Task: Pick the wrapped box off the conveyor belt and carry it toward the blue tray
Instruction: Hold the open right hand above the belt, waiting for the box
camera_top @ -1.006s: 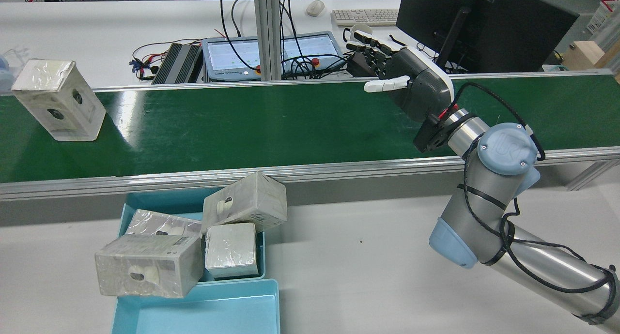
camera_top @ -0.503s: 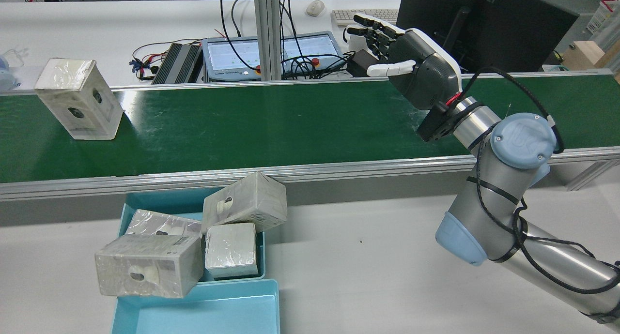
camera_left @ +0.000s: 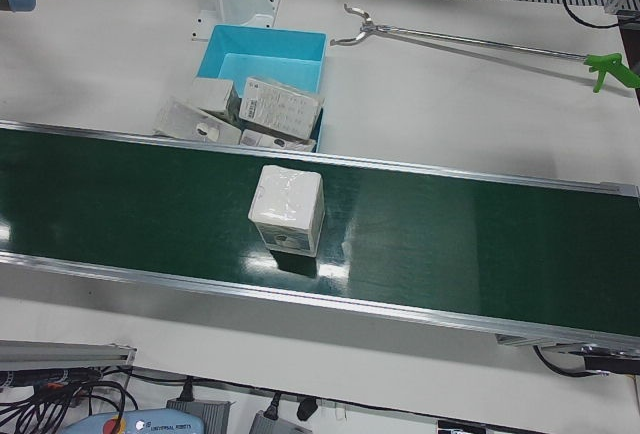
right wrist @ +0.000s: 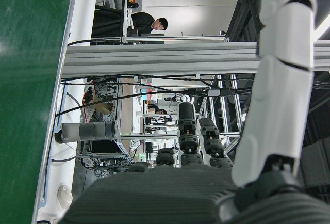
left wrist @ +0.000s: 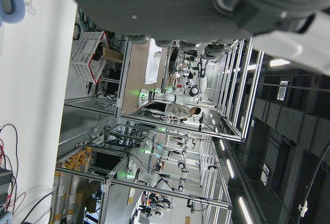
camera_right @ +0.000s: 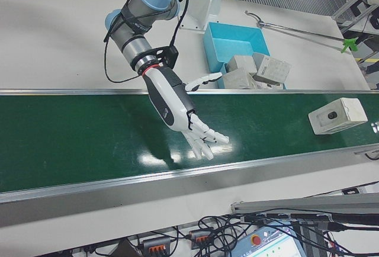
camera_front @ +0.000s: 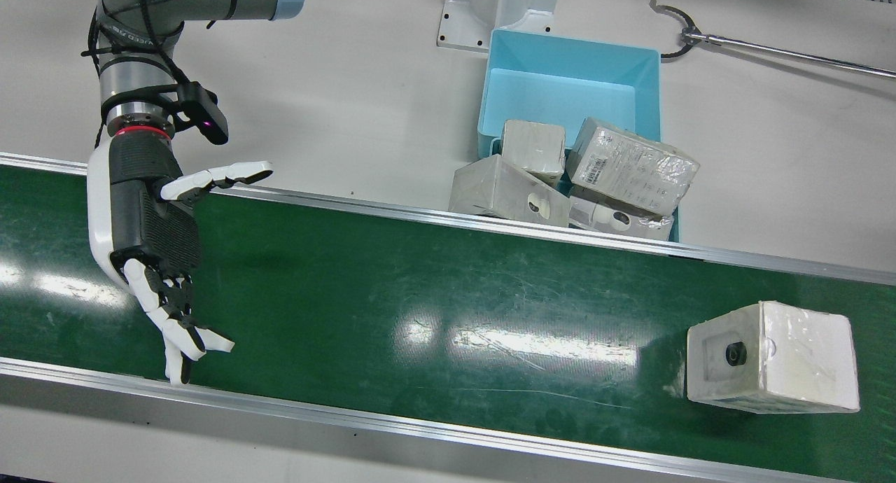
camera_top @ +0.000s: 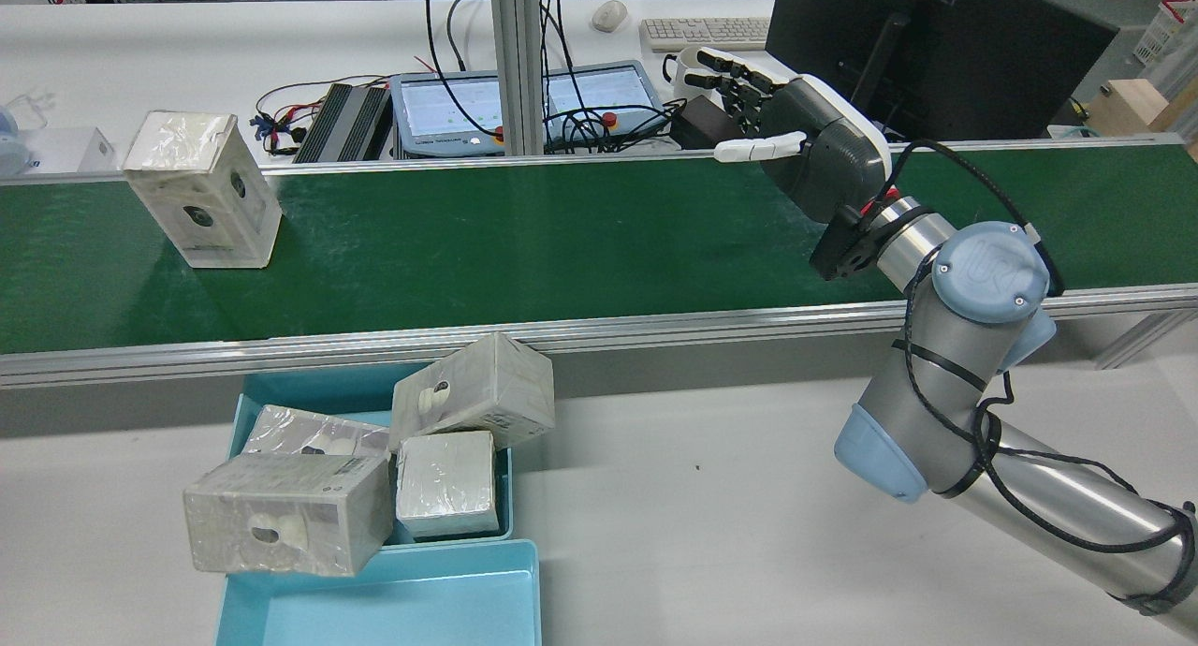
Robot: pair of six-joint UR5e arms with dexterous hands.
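Green conveyor belt (camera_top: 562, 243) spans the station; I'm at the pre-grasp step, nothing picked yet. My right hand (camera_front: 150, 224) hangs over the belt's right stretch, fingers spread wide, holding nothing. Left hand: open and raised, holding nothing.

Blue tray (camera_top: 393, 599) sits below the belt's near rail, with four wrapped boxes piled in the bin beside it.

Target wrapped box (camera_top: 201, 189) stands upright on the belt, well apart from my hand, far left. Pale, film-wrapped, glossy, with dark round marks on two faces. Probably slippery. Next: close the gap and straddle it.
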